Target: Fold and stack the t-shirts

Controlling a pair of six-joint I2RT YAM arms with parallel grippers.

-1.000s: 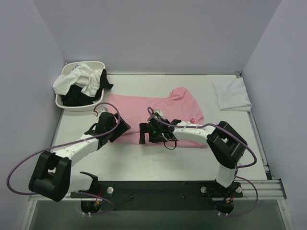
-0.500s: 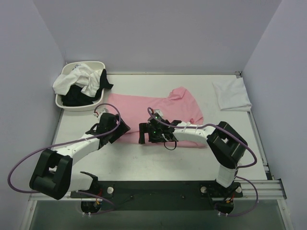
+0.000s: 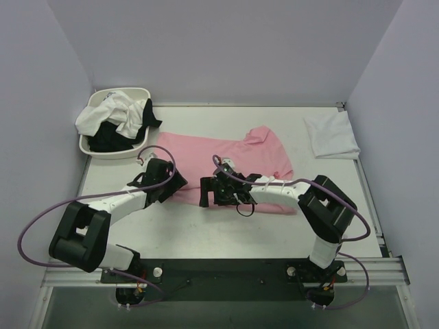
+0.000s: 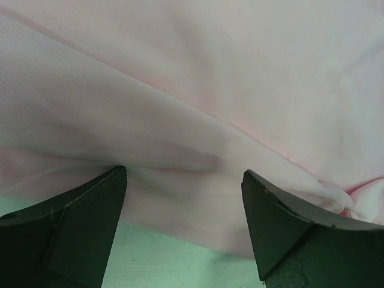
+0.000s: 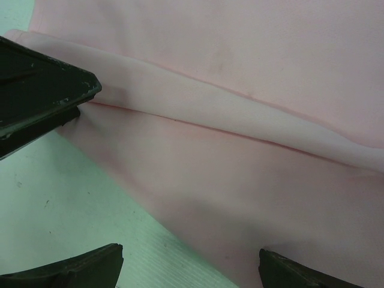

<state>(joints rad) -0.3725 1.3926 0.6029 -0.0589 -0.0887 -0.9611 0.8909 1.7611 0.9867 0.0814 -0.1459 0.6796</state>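
A light pink t-shirt [image 3: 233, 154] lies spread across the middle of the table. My left gripper [image 3: 175, 184] is open at its near left hem, and the left wrist view shows the pink hem [image 4: 210, 72] lying between the spread jaws of the left gripper [image 4: 183, 201], just above the table. My right gripper [image 3: 206, 193] is open at the near hem, facing left. In the right wrist view the right gripper [image 5: 189, 267] stands wide apart over the pink cloth [image 5: 240, 150], with the left gripper's finger [image 5: 36, 90] close by. A folded white t-shirt [image 3: 333, 136] lies at the far right.
A white oval basin [image 3: 113, 154] stands at the far left with a crumpled white t-shirt [image 3: 110, 113] and a black t-shirt [image 3: 147, 116] in it. Walls close in on three sides. The arm bases sit on the near edge.
My left arm has shifted a little to the right, bringing its gripper closer to the pink hem. The right gripper has barely moved. The shirt lies as before.
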